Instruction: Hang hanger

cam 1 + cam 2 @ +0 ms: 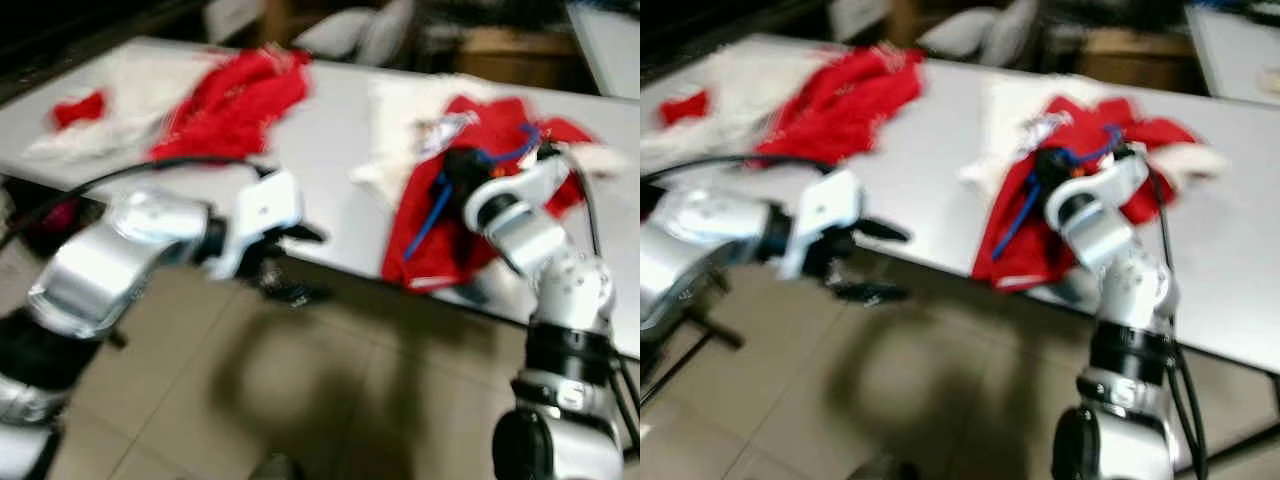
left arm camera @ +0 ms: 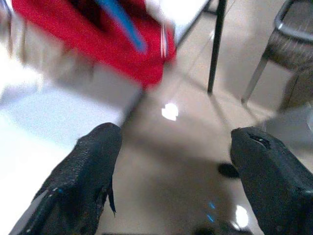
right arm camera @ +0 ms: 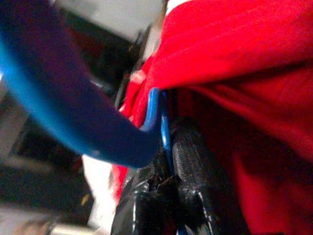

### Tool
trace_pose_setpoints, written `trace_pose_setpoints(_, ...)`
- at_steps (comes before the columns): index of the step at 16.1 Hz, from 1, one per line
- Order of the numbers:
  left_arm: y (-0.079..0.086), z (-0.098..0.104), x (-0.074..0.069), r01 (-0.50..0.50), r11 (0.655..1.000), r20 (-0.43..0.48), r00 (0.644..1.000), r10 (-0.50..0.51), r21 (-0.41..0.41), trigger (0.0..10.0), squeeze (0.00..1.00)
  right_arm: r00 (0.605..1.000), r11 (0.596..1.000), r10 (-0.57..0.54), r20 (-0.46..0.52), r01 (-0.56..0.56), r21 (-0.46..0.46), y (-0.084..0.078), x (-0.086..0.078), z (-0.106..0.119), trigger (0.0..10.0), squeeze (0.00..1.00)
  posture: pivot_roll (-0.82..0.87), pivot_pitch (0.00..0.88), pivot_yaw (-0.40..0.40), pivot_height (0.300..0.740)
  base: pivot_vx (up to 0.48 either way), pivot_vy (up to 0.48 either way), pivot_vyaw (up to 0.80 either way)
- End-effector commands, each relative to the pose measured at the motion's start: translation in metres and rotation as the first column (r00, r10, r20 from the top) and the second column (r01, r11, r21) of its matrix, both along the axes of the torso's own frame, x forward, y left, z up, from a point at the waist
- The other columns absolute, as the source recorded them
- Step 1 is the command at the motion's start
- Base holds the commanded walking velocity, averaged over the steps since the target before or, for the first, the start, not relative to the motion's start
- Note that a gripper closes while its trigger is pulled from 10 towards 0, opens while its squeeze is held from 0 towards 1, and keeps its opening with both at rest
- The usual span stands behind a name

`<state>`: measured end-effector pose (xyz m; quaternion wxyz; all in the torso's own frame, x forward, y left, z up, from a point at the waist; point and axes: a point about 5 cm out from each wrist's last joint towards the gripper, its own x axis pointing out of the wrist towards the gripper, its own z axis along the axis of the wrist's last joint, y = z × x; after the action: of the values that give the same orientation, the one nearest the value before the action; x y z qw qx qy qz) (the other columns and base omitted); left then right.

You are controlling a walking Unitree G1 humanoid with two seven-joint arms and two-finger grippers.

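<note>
1. The right gripper (image 3: 168, 166) is clamped on the blue hanger (image 3: 98, 132), inside the red garment (image 1: 450, 215) at the table (image 1: 330, 150) front edge, likely to lift both.
2. The left gripper (image 2: 173, 186) hovers spread and empty off that edge, free to assist.
</note>
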<state>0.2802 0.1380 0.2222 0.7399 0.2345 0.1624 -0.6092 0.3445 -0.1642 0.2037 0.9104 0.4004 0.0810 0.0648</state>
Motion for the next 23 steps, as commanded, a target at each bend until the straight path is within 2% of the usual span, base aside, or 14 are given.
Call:
trace_pose_setpoints(1, 0.000, 0.009, 0.000, 0.007, 0.999, 0.032, 0.999, -0.006, -0.034, 10.0, 1.00, 0.998, 0.999, 0.040, 0.051, -0.039, -0.012, 0.006, 0.000, 0.014, 10.0, 0.00, 0.00, 0.000, 0.060, 0.740, 0.000, 0.000, 0.80)
trace_pose_setpoints(3, 0.013, 0.019, 0.004, -0.086, 0.988, 0.074, 0.993, 0.096, -0.128, 10.0, 1.00, 0.993, 0.996, 0.080, 0.085, -0.075, -0.051, 0.007, -0.002, 0.025, 10.0, 0.00, 0.00, 0.000, 0.060, 0.740, 0.000, 0.000, 0.80)
trace_pose_setpoints(5, 0.022, 0.020, 0.004, -0.200, 0.954, 0.075, 0.972, 0.221, -0.224, 10.0, 1.00, 0.982, 0.986, 0.143, 0.121, -0.130, -0.103, 0.011, -0.008, 0.041, 10.0, 0.00, -0.01, 0.000, 0.039, 0.740, 0.000, 0.000, 0.80)
trace_pose_setpoints(8, 0.025, -0.014, -0.018, -0.353, 0.898, -0.032, 0.933, 0.357, -0.262, 10.0, 1.00, 0.959, 0.962, 0.249, 0.132, -0.229, -0.151, 0.014, -0.028, 0.053, 10.0, 0.00, -0.01, 0.000, -0.019, 0.740, 0.000, 0.000, 0.80)
trace_pose_setpoints(9, 0.024, -0.029, -0.025, -0.432, 0.856, -0.053, 0.899, 0.436, -0.283, 10.0, 1.00, 0.955, 0.957, 0.268, 0.127, -0.248, -0.153, 0.013, -0.035, 0.053, 10.0, 0.00, -0.01, 0.000, -0.037, 0.740, 0.000, 0.000, 0.80)
trace_pose_setpoints(10, 0.023, -0.034, -0.027, -0.476, 0.824, -0.061, 0.874, 0.482, -0.308, 10.0, 1.00, 0.951, 0.954, 0.279, 0.131, -0.259, -0.153, 0.013, -0.038, 0.054, 10.0, 0.00, -0.01, 0.000, -0.045, 0.740, 0.000, 0.000, 0.80)
trace_pose_setpoints(11, 0.019, -0.039, -0.031, -0.538, 0.757, -0.069, 0.829, 0.555, -0.370, 10.0, 1.00, 0.940, 0.947, 0.306, 0.152, -0.286, -0.144, 0.014, -0.044, 0.058, 10.0, 0.00, 0.00, 0.000, -0.059, 0.740, 0.000, 0.000, 0.80)
trace_pose_setpoints(13, 0.010, -0.045, -0.038, -0.603, 0.670, -0.113, 0.774, 0.624, -0.432, 10.0, 1.00, 0.904, 0.925, 0.376, 0.204, -0.353, -0.142, 0.020, -0.055, 0.067, 10.0, 0.00, -0.01, 0.000, -0.074, 0.740, 0.000, 0.000, 0.80)
trace_pose_setpoints(15, 0.000, -0.052, -0.045, -0.611, 0.670, -0.120, 0.770, 0.626, -0.422, 10.0, 1.00, 0.860, 0.889, 0.456, 0.228, -0.427, -0.165, 0.031, -0.066, 0.069, 10.0, 0.00, -0.02, 0.000, -0.080, 0.740, 0.000, 0.000, 0.80)
trace_pose_setpoints(17, -0.004, -0.056, -0.044, -0.636, 0.646, -0.115, 0.744, 0.658, -0.422, 10.0, 1.00, 0.854, 0.876, 0.479, 0.201, -0.451, -0.171, 0.034, -0.071, 0.064, 10.0, 0.00, -0.03, 0.000, -0.082, 0.740, 0.000, 0.000, 0.80)
trace_pose_setpoints(18, -0.001, -0.057, -0.039, -0.668, 0.618, -0.096, 0.707, 0.700, -0.414, 10.0, 0.99, 0.852, 0.872, 0.487, 0.193, -0.460, -0.168, 0.034, -0.073, 0.063, 10.0, 0.00, -0.04, 0.000, -0.082, 0.740, 0.000, 0.000, 0.80)
trace_pose_setpoints(20, -0.001, -0.059, -0.037, -0.687, 0.602, -0.086, 0.685, 0.723, -0.406, 10.0, 0.99, 0.857, 0.873, 0.484, 0.177, -0.458, -0.168, 0.030, -0.073, 0.060, 10.0, 0.00, -0.04, 0.000, -0.084, 0.740, 0.000, 0.000, 0.80)
trace_pose_setpoints(21, -0.001, -0.059, -0.038, -0.690, 0.603, -0.087, 0.684, 0.724, -0.400, 10.0, 0.99, 0.862, 0.873, 0.480, 0.162, -0.452, -0.181, 0.028, -0.073, 0.056, 10.0, 0.00, -0.04, 0.000, -0.084, 0.740, 0.000, 0.000, 0.80)
trace_pose_setpoints(23, -0.003, -0.060, -0.044, -0.665, 0.645, -0.082, 0.718, 0.692, -0.378, 10.0, 0.96, 0.887, 0.883, 0.450, 0.104, -0.424, -0.204, 0.019, -0.069, 0.041, 10.0, 0.00, -0.02, 0.002, -0.082, 0.740, 0.000, 0.000, 0.80)
